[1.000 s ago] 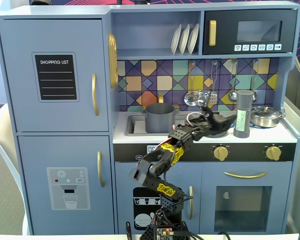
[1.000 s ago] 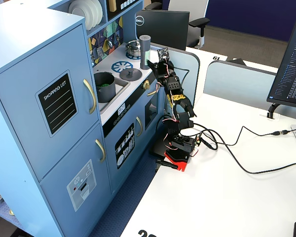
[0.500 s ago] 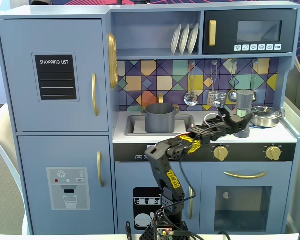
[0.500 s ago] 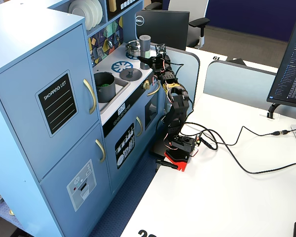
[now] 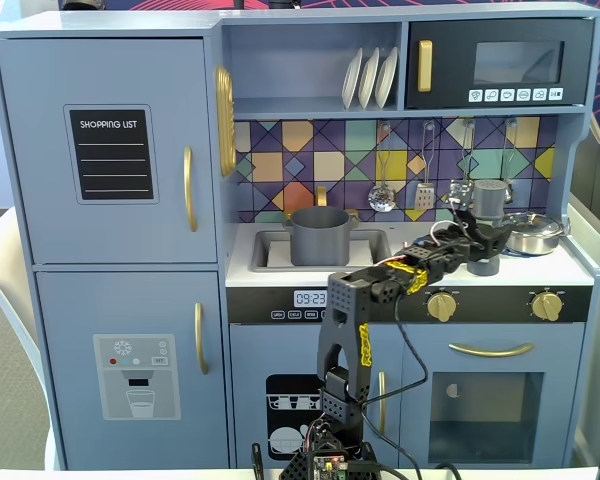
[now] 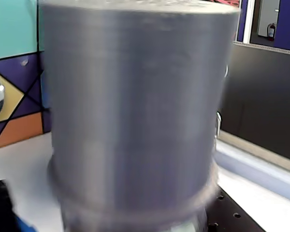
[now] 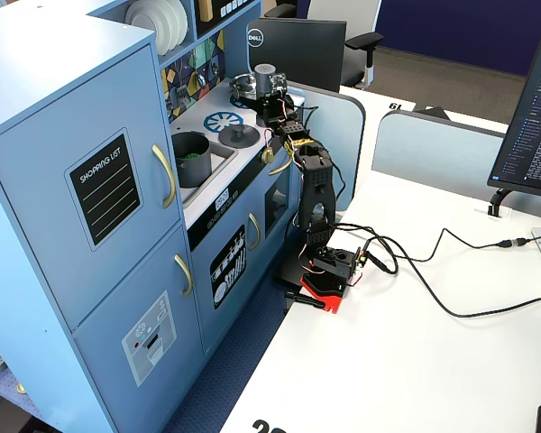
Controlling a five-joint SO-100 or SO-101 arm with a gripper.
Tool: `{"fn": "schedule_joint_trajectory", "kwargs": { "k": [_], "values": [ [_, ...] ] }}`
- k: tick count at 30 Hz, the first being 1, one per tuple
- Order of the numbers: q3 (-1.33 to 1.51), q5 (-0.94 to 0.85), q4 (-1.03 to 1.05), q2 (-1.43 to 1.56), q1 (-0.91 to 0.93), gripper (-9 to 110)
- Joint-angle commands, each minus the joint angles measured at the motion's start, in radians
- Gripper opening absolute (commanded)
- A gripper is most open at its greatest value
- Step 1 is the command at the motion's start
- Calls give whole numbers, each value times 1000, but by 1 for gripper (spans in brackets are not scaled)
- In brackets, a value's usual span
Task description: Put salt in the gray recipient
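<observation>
The fingers (image 5: pixel 483 243) are placed around the salt (image 5: pixel 489 192); whether they are clamped cannot be told. A tall shaker grasped low could be tipped over

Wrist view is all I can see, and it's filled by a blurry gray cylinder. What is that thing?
Observer: That's the salt shaker. In a fixed view it stands upright on the toy kitchen's counter, with the gripper at its lower half.
Operator: Is it being held?
Observer: I cannot tell. The jaws sit around it, but no view shows whether they press on it.
Operator: Where should the salt go?
Observer: Into the gray pot. It stands in the sink, to the left of the shaker in that fixed view and well apart from it.
</observation>
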Motion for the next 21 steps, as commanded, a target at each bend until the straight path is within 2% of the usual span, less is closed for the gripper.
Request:
{"fn": "schedule_joint_trajectory", "kwargs": {
  "k": [1,4,7,11,15,21],
  "values": [
    [-252,-23,15,-92,-40,0],
    [-385,110,29,-115,-61,0],
    [-416,225,51,-8,-87,0],
    [-417,439,308,239,-153,0],
    [-408,739,632,459,-302,0],
    [-362,1387,913,597,-588,0]
  ]
}}
